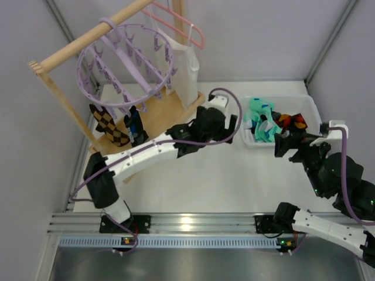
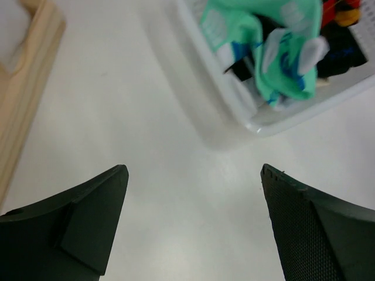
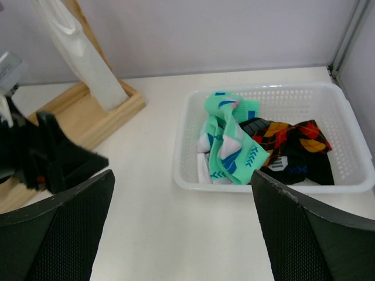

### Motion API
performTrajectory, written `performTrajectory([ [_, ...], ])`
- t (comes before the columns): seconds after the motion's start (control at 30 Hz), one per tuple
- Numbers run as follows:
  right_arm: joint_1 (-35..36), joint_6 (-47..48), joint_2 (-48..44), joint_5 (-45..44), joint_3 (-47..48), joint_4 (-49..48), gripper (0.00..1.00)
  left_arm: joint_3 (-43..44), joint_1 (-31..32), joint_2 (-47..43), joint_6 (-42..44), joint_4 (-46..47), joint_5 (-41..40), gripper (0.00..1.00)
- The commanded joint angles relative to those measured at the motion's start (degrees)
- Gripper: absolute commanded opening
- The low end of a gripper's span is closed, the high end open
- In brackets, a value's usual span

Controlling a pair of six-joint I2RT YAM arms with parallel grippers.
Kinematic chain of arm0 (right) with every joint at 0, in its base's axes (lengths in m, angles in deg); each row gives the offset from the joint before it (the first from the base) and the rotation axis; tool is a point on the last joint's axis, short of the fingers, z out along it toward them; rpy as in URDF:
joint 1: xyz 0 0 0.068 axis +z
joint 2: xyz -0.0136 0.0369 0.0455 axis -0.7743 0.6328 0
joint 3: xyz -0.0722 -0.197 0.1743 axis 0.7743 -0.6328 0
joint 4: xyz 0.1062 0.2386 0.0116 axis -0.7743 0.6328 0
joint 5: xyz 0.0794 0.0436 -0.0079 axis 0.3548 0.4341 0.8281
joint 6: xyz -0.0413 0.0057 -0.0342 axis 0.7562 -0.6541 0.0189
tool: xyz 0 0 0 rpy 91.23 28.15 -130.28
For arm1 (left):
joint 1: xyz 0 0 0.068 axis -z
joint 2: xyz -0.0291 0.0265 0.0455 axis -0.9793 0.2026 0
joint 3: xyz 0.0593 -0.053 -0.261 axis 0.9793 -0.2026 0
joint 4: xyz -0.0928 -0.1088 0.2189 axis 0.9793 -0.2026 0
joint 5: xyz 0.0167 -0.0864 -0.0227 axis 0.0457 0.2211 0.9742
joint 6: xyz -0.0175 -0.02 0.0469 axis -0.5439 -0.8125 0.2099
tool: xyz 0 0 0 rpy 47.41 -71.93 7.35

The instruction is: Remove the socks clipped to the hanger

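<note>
— So, hanger position?
— Far left, hooked over the wooden rail. The ring hangs tilted, and its long axis in the top view runs left to right.
— Socks on it?
— Two, on the near-left clips: a checked sock and a black sock just right of it. Both hang long axis down, toes toward the wooden base. The others lie piled in the basket at the far right: green socks on its left side, black-and-orange socks on its right.
— Pincers?
— Left pincer is spread wide with nothing in it. It's over bare table, just left of the basket's near-left corner. Right pincer is wide and empty too, on the near side of the basket, facing it.
— Room to move?
— Open table between the base and the basket, and all along the near side. It's tight at the hanger. The rail post is on its left with the left wall close. The white cloth and pink coat hanger are just right of it. The basket's right edge sits near the right wall.
</note>
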Motion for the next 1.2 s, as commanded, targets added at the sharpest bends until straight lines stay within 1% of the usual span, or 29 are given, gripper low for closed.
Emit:
performTrajectory([
  [0.0, -0.39, 0.51, 3.87, 4.38, 0.45, -7.10, 0.95, -12.09, 2.87, -10.69, -5.59, -3.27, -14.64, 0.98],
  [0.03, -0.39, 0.60, 4.67, 5.18, 0.10, -7.98, 0.95, -14.65, 3.23, -13.07, -8.48, -4.50, -18.49, 0.98],
  [0.07, -0.39, 0.69, 5.72, 6.05, -0.33, -9.29, 0.96, -19.46, 3.50, -18.57, -9.90, -6.17, -20.27, 0.98],
  [0.13, -0.47, 1.03, 8.53, 8.43, -0.78, -10.88, 0.99, -25.79, 3.59, -24.05, -14.36, -11.61, -23.26, 0.98],
  [0.17, -0.47, 1.04, 9.24, 9.57, -1.47, -12.89, 0.99, -27.75, 3.59, -29.64, -15.26, -13.37, -23.36, 0.99],
  [0.23, -1.00, 0.16, 10.47, 11.41, -2.27, -15.01, 0.99, -30.65, 3.59, -34.16, -15.89, -17.68, -22.75, 0.98],
  [0.27, -1.35, -0.19, 10.83, 12.73, -3.06, -16.06, 0.99, -32.41, 3.59, -35.75, -15.19, -18.74, -20.83, 0.99],
  [0.37, -3.54, -1.33, 14.07, 18.79, -5.34, -20.19, 0.99, -33.91, 3.59, -40.32, -13.00, -23.40, -16.09, 0.99],
  [0.4, -4.42, -1.86, 15.39, 22.98, -5.87, -22.55, 0.99, -34.27, 3.59, -42.77, -12.38, -24.19, -11.98, 0.98],
  [0.43, -6.60, -1.78, 18.36, 26.07, -7.88, -24.75, 0.99, -34.53, 3.59, -43.84, -11.76, -26.73, -10.37, 0.99],
  [0.47, -7.76, -1.43, 19.87, 33.76, -9.29, -27.64, 1.00, -34.27, 3.59, -44.72, -11.50, -28.40, -8.88, 0.99],
  [0.5, -8.64, -1.08, 22.84, 37.05, -10.52, -34.81, 0.99, -33.84, 3.59, -45.34, -11.49, -30.25, -7.90, 0.99],
  [0.53, -9.34, -0.81, 24.61, 39.52, -12.36, -38.01, 1.00, -32.70, 3.59, -46.82, -12.01, -33.92, -7.90, 0.99],
  [0.57, -9.26, -0.55, 26.46, 44.42, -12.90, -41.26, 0.99, -32.51, 3.59, -48.15, -12.28, -34.65, -7.63, 0.98],
  [0.6, -9.09, -0.72, 30.74, 46.65, -12.99, -44.51, 0.99, -32.43, 3.59, -49.72, -11.76, -34.84, -5.46, 0.99],
  [0.63, -8.83, -0.46, 32.96, 48.32, -13.08, -49.42, 0.99, -31.64, 3.59, -53.57, -11.58, -34.84, -4.04, 0.99],
  [0.67, -8.39, -0.37, 35.07, 50.60, -13.34, -52.08, 0.99, -31.02, 3.59, -55.52, -11.49, -34.75, -2.90, 0.99],
  [0.7, -8.04, -0.63, 38.83, 51.67, -13.61, -54.80, 1.00, -30.15, 3.59, -57.37, -11.23, -34.84, -2.19, 0.99],
  [0.73, -8.12, -0.98, 40.61, 51.85, -13.87, -60.05, 0.99, -28.49, 3.59, -58.87, -10.62, -34.92, -2.27, 0.98],
  [0.77, -8.12, -1.42, 42.36, 51.42, -14.05, -62.19, 0.99, -27.60, 3.59, -61.14, -10.35, -35.62, -3.31, 0.99],
  [0.83, -8.12, -2.74, 47.29, 51.85, -14.40, -67.72, 1.00, -25.14, 3.67, -62.04, -9.47, -36.33, -6.12, 0.99],
  [0.87, -8.03, -2.83, 48.96, 52.03, -14.75, -73.23, 1.00, -24.43, 3.59, -62.39, -9.12, -36.33, -7.01, 0.99],
  [0.9, -7.86, -3.26, 52.63, 52.03, -14.84, -75.72, 0.99, -23.90, 3.59, -62.66, -9.03, -36.16, -8.15, 0.98],
  [0.97, -6.46, -3.18, 56.86, 54.57, -13.70, -82.04, 0.99, -22.15, 3.59, -62.57, -9.56, -36.33, -14.03, 0.99],
  [1.0, -5.67, -1.79, 60.89, 54.49, -13.00, -83.47, 0.99, -21.45, 3.59, -62.40, -9.82, -36.33, -16.66, 0.98],
  [1.03, -3.14, -0.99, 62.93, 53.97, -12.21, -84.96, 1.00, -20.48, 3.50, -62.31, -10.87, -36.16, -18.95, 0.99],
  [1.07, -1.81, -0.37, 64.86, 52.66, -10.29, -86.02, 1.00, -19.95, 3.50, -62.22, -11.31, -36.16, -24.45, 0.99],
  [1.1, 0.73, 0.07, 68.54, 50.99, -9.05, -87.51, 0.99, -19.60, 3.50, -61.70, -12.19, -36.07, -27.29, 0.99],
  [1.17, 2.59, -0.28, 72.16, 49.66, -5.62, -89.36, 0.99, -18.10, 3.50, -60.99, -12.37, -36.07, -33.52, 0.98],
])
